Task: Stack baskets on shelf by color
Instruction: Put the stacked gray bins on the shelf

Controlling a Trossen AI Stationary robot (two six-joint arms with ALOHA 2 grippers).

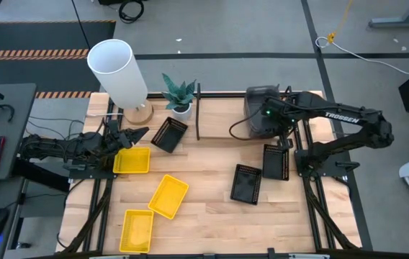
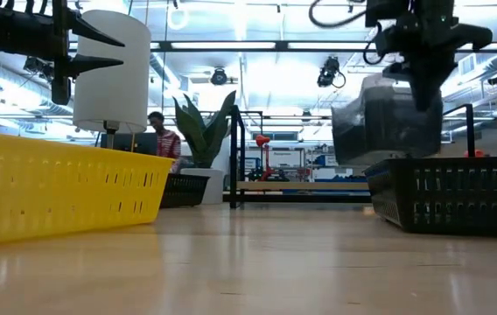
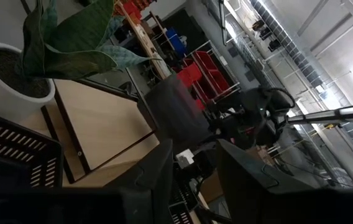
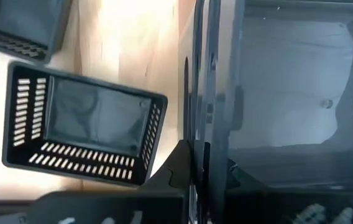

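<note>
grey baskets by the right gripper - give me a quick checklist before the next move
1. Right gripper is over the grey baskets: ok.
2. Right gripper grips a basket wall: cannot tell; in the right wrist view its fingers pinch a thin edge.
3. Shelf slot is free for the stack: cannot tell.
4. Three black baskets lie apart from the grey stack: ok.
5. Left gripper is open, away by the yellow basket: ok.
6. Yellow baskets are stacked: not ok, three lie apart.
</note>
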